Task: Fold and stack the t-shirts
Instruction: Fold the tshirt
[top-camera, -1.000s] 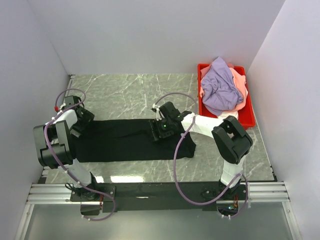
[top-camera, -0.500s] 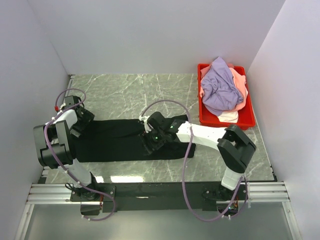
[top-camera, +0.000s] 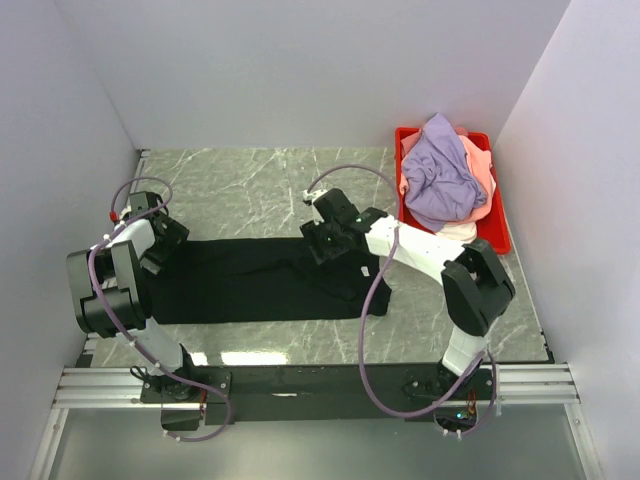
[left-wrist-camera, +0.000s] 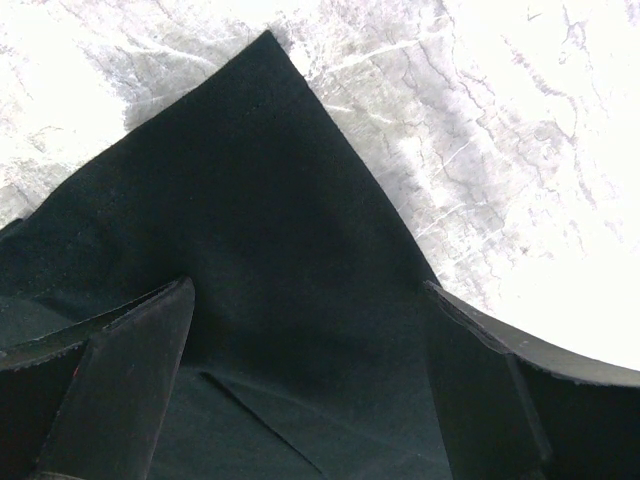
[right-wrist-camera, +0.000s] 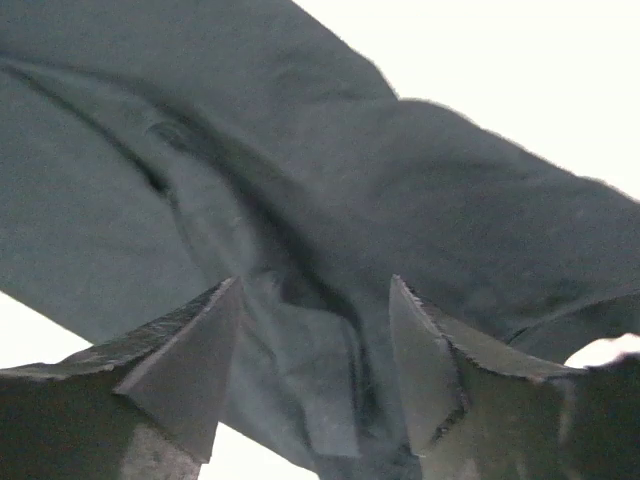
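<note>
The black t-shirt (top-camera: 240, 280) lies as a long strip across the table's near half. My left gripper (top-camera: 165, 243) is at its left end. In the left wrist view the gripper (left-wrist-camera: 305, 285) is wide open, just above a flat corner of the black cloth (left-wrist-camera: 260, 180). My right gripper (top-camera: 322, 245) is over the shirt's right part. In the right wrist view the gripper (right-wrist-camera: 312, 285) is open above a bunched fold of the black cloth (right-wrist-camera: 420, 170), which lies on the table. Lavender (top-camera: 440, 175), salmon-pink (top-camera: 482, 165) and white (top-camera: 458, 232) shirts are heaped at the right.
The red bin (top-camera: 497, 238) holding the heaped shirts stands at the back right against the right wall. White walls close in the left, back and right sides. Marble table (top-camera: 240, 190) shows behind the black shirt.
My right gripper swept left and nearer along the black shirt, dragging its right part, and has now moved back right and farther. The left arm has not moved.
</note>
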